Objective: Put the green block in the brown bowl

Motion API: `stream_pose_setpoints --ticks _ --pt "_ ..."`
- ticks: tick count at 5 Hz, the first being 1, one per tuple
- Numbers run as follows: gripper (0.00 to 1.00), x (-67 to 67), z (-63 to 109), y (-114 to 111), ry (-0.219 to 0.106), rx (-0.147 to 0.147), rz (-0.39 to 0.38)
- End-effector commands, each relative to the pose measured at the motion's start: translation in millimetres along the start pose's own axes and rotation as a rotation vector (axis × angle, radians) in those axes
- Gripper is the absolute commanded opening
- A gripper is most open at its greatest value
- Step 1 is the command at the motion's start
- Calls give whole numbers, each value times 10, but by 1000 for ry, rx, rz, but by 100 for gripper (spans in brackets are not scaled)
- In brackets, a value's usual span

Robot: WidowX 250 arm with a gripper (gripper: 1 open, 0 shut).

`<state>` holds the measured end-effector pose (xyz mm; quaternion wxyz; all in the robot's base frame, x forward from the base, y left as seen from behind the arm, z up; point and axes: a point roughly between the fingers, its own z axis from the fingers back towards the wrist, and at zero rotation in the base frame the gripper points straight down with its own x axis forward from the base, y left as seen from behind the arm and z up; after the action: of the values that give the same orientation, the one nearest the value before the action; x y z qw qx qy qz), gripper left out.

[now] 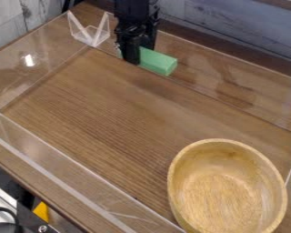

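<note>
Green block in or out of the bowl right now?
Out: the green block is at the gripper, well away from the brown bowl.

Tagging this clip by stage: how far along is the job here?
Already done, it seems: the gripper has shut on the green block, which juts out from its fingertips near the far side of the table. In hand: carrying that block. Left: bringing it over to the brown bowl at the near right, which has no block in it, and letting go.
</note>
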<state>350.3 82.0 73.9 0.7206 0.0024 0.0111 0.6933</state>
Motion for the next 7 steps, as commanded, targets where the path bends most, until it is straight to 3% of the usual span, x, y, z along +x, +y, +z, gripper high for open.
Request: stream_pose_setpoints --ticks 1,3,5,7 --pt "0 -205 308 -68 -18 -71 -37" --pt "0 -271 218 -174 -13 -67 -165" --pt "0 -225 281 -217 -8 -62 -220" --pt "0 -343 418 -237 -5 -62 -122"
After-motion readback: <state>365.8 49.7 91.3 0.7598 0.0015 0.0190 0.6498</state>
